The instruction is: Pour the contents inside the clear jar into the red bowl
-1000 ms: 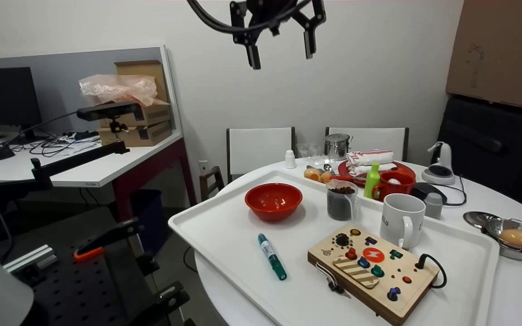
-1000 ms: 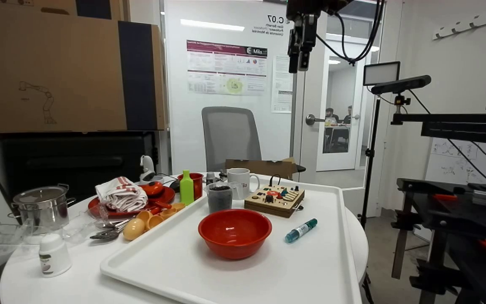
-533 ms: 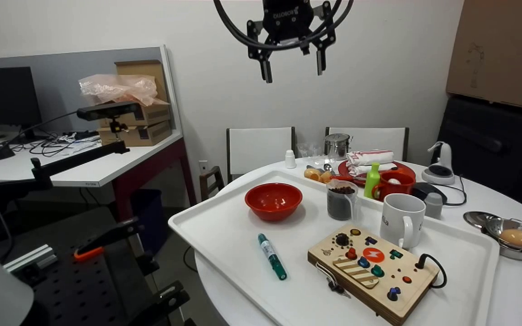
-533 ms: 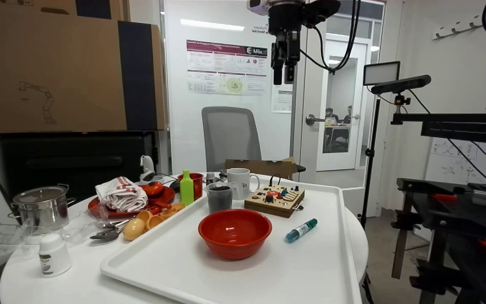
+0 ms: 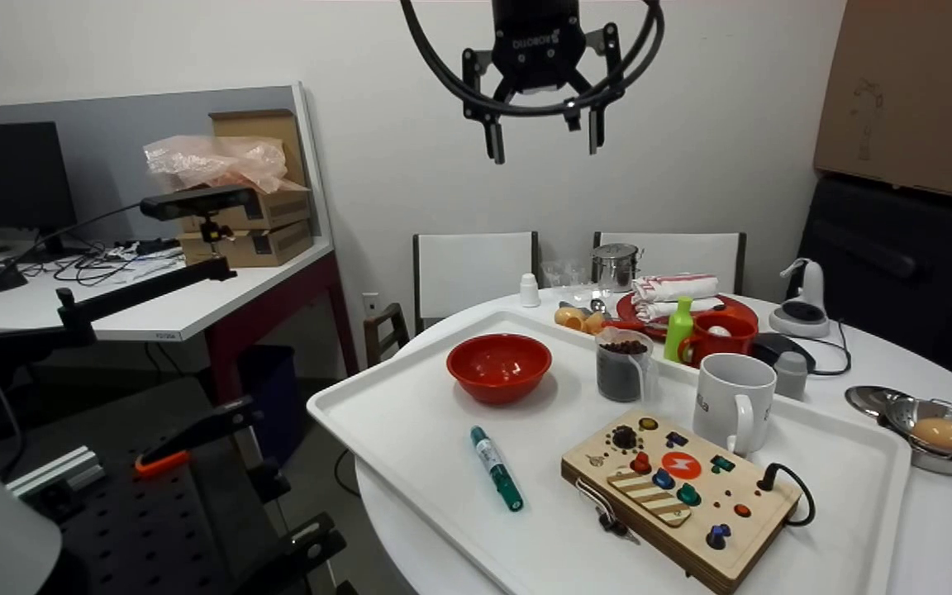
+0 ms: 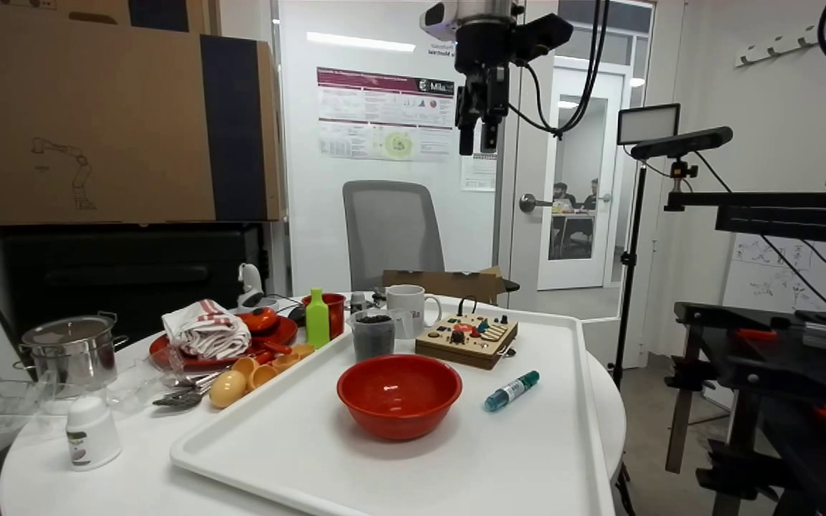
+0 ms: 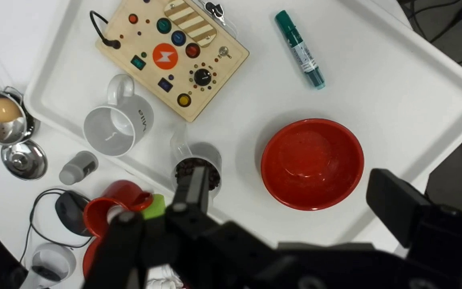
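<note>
The clear jar (image 5: 621, 378) stands upright on the white tray (image 5: 418, 430), filled with greyish content and dark bean-like pieces on top. It also shows in the other views (image 6: 373, 342) (image 7: 210, 154), partly hidden by a finger in the wrist view. The red bowl (image 5: 499, 368) sits beside it on the tray and looks empty in the wrist view (image 7: 311, 164); it also shows in an exterior view (image 6: 399, 401). My gripper (image 5: 548, 157) is open and empty, high above the tray, fingers pointing down. It also shows in an exterior view (image 6: 477, 149) and the wrist view (image 7: 289, 176).
On the tray are a white mug (image 5: 732, 401) close to the jar, a wooden button box (image 5: 678, 496) and a green marker (image 5: 497, 467). Behind the jar, off the tray, stand a green bottle (image 5: 678, 330), a red cup (image 5: 724, 335) and orange eggshell-like pieces (image 6: 241, 380).
My gripper has come lower, moving right in one exterior picture and slightly left in another. It stays open. The jar, bowl and other objects have not moved.
</note>
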Available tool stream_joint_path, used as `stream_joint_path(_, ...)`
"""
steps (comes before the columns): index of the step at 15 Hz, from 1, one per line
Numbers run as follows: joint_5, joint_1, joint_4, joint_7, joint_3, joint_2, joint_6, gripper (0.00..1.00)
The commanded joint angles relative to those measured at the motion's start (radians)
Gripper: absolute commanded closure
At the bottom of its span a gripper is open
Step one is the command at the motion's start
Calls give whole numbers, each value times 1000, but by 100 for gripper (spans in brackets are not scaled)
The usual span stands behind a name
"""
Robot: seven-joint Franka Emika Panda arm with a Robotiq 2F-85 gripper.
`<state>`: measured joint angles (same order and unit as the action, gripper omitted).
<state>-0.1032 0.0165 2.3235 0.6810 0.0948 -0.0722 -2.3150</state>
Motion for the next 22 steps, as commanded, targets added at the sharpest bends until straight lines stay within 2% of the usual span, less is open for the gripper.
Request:
stream_joint_path(1, 46, 25, -35, 161, 15, 101, -104, 0)
stream_joint_path(6, 60, 61, -67, 305, -14, 232, -223, 0)
stream_joint_path(10, 71, 78, -106, 422, -71, 314, -238, 0)
stream_joint_path(13, 58, 80, -140, 417, -93, 360, -210, 0)
stream_joint_path(14, 44, 77, -99, 380, -89, 323, -225, 0)
stream_joint_path(20, 43, 81, -123, 384, -97, 353, -224, 0)
stream_joint_path(22, -12, 65, -115, 359, -83, 353, -241, 0)
